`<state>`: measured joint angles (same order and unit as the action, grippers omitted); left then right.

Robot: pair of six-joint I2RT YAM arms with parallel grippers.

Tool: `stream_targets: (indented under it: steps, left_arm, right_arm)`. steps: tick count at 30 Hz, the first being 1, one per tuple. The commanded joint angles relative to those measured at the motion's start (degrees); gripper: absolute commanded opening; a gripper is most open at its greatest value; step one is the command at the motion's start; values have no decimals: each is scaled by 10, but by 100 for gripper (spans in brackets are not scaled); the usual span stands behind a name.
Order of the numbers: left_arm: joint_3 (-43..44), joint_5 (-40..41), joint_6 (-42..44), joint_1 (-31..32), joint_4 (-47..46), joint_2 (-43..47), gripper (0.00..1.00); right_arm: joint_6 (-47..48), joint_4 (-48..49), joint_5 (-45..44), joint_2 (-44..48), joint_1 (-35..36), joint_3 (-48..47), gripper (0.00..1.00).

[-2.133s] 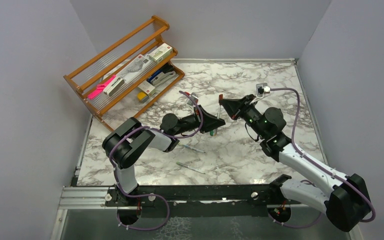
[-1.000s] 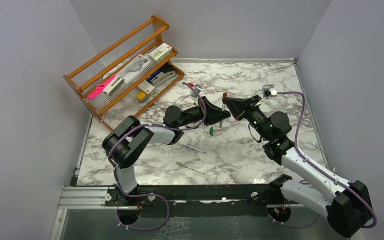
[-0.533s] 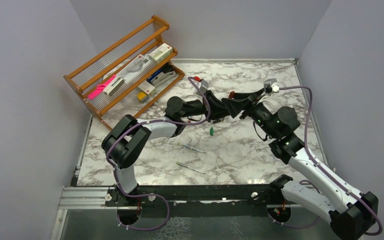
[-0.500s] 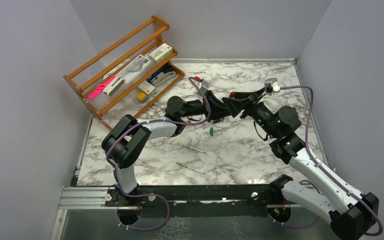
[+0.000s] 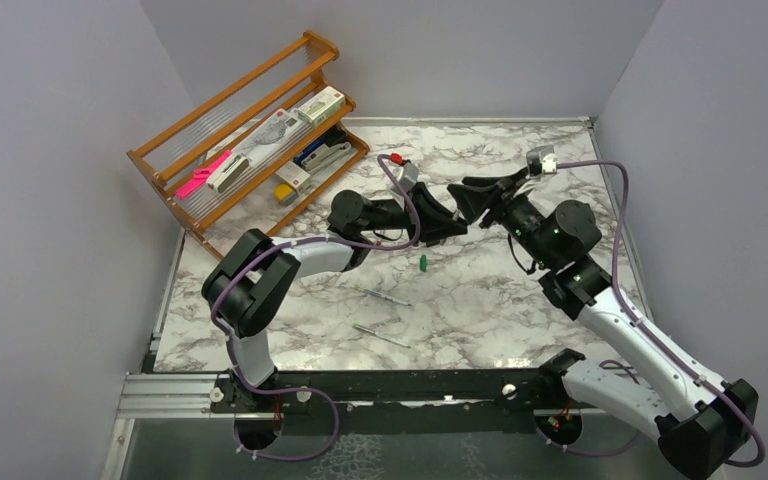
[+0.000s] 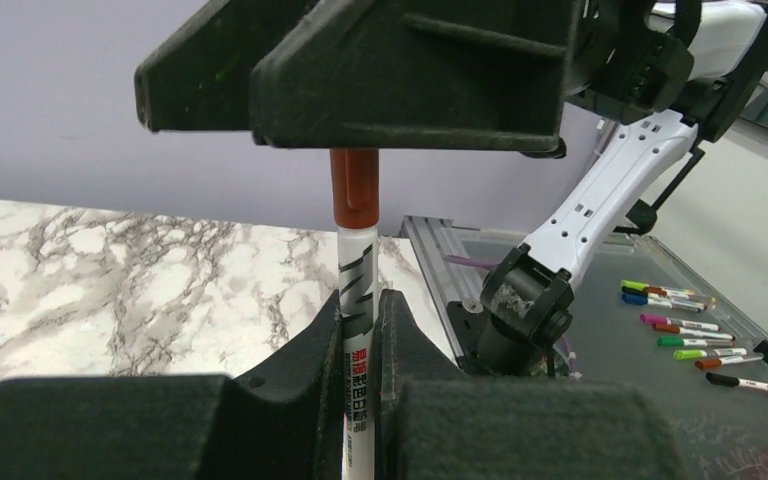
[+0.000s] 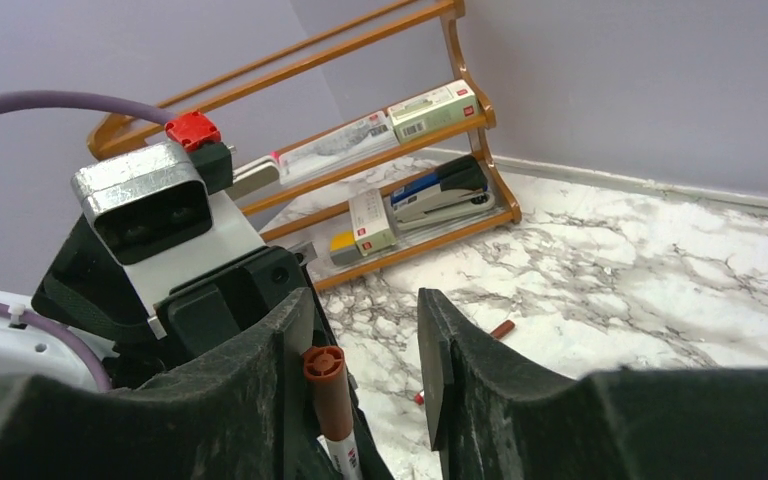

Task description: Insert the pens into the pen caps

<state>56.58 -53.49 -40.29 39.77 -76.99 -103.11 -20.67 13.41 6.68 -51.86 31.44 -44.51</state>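
My left gripper (image 6: 362, 300) is shut on a white pen (image 6: 357, 300) that stands upright and wears a red-brown pen cap (image 6: 353, 190). My right gripper (image 7: 363, 305) is over that cap (image 7: 330, 395) with its jaws apart; the cap lies against one finger and the other finger stands clear of it. In the top view the two grippers meet at mid-table, left (image 5: 457, 228) and right (image 5: 463, 195). A green cap (image 5: 423, 263) lies just in front of them. Two bare pens (image 5: 388, 297) (image 5: 380, 335) lie nearer the bases. Another red-brown cap (image 7: 501, 328) lies on the marble.
A wooden rack (image 5: 250, 130) with a stapler, boxes and a pink marker stands at the back left. Grey walls close the table on three sides. Several coloured markers (image 6: 680, 325) lie beyond the metal rail at the near edge.
My right gripper has opened off the red-brown cap, which stays on the pen. Both grippers have drifted toward the back of the table; the left still holds the pen.
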Motion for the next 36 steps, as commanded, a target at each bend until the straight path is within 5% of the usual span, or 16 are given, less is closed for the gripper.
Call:
stream_targets:
  steps: [1,5,36]
  left_arm:
    - [5,-20,-25,0,-64,21,0]
    - [11,-21,-37,0,-74,14,0]
    - [270,-32,-96,-1,-79,-67,0]
  right_arm:
    - [1,-4,-5,1,2,-1,37]
    - [0,-10,-6,7,2,4,3]
    - [-92,4,119,-47,2,161,1]
